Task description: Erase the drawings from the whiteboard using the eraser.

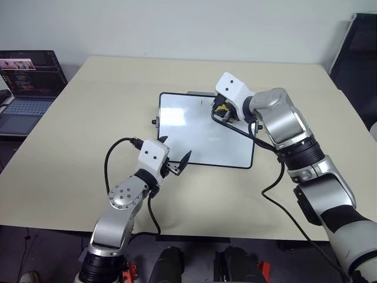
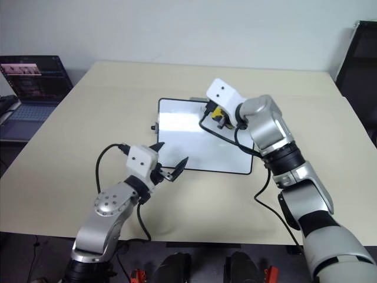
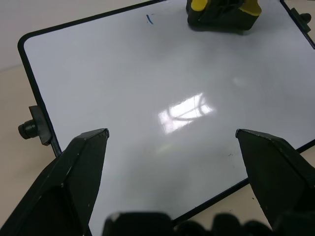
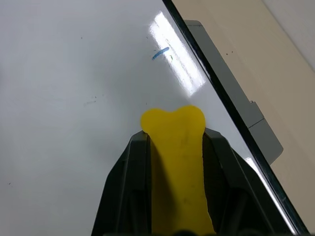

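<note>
The whiteboard point(image 1: 200, 132) lay flat near the middle of a beige table point(image 1: 88, 130), a black knob point(image 3: 28, 129) projecting from its side edge. An open laptop point(image 1: 26, 85) stood well apart, off the table's left side. A grey flat piece point(image 4: 231, 93) stuck out from under the board's far edge. Black cables hung from both wrists, the right one trailing over the board's near right corner. Nothing lay between the two grippers on the board surface.

Of the drawings, one short blue stroke point(image 4: 160, 53) showed near the far edge; the rest of the board looked clean apart from faint specks.

The right gripper point(image 1: 222, 112) was over the board's far right part, its two black fingers point(image 4: 125, 172) pinching the yellow eraser point(image 4: 176, 162) between them. Whether the eraser touched the board could not be told.

The left gripper point(image 1: 175, 160) hovered at the board's near left corner, fingers point(image 3: 78, 167) spread wide, holding nothing.
</note>
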